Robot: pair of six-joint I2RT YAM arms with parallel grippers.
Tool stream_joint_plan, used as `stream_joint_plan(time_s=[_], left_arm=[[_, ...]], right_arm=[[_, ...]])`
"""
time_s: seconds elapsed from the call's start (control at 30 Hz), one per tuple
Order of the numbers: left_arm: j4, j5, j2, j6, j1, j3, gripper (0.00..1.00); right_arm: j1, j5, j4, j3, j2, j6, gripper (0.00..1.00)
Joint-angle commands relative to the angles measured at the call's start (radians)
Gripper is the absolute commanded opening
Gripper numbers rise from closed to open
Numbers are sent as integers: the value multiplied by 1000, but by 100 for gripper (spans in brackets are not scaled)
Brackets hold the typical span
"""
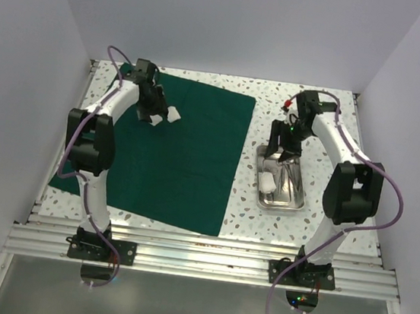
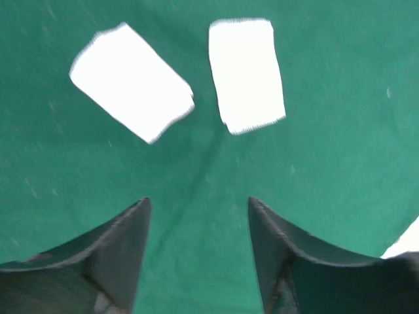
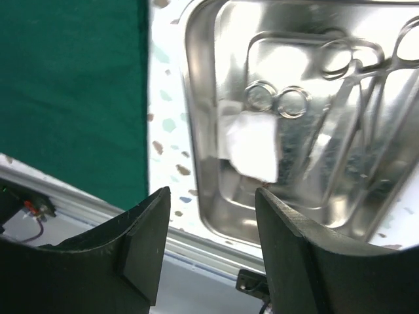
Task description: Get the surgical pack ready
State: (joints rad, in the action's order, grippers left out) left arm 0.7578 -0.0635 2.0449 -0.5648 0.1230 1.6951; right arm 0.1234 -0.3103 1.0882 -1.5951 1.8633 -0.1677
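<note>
The dark green drape (image 1: 179,161) lies flat on the table's left half. Two white gauze squares (image 1: 165,115) rest on it near its far left; in the left wrist view they are one tilted square (image 2: 131,82) and one upright square (image 2: 247,75). My left gripper (image 1: 152,108) hovers open and empty just above them (image 2: 199,204). The steel tray (image 1: 296,202) sits right of the drape, holding metal scissors and instruments (image 3: 353,104) and one gauze square (image 3: 252,145). My right gripper (image 1: 286,147) is open and empty above the tray's far end (image 3: 213,193).
Speckled table surface (image 1: 242,207) shows between drape and tray. A metal rail (image 1: 205,260) runs along the near edge by the arm bases. White walls enclose the left, back and right sides.
</note>
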Motion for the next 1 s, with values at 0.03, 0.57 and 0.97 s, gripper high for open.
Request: stream_joint_plan(time_s=[0.03,0.57,0.97], left_arm=[[-55,60,61,-7,-55,89,61],[-201,-41,176,-52,-180,61,45],[-255,-102,227,-92,-194,49,30]], right_arm=[[45,-98,-34,84,-102,-61,59],[68,-124,-24,109,-95,-30,58],[70,-130,-16,113,-82,-21,59]])
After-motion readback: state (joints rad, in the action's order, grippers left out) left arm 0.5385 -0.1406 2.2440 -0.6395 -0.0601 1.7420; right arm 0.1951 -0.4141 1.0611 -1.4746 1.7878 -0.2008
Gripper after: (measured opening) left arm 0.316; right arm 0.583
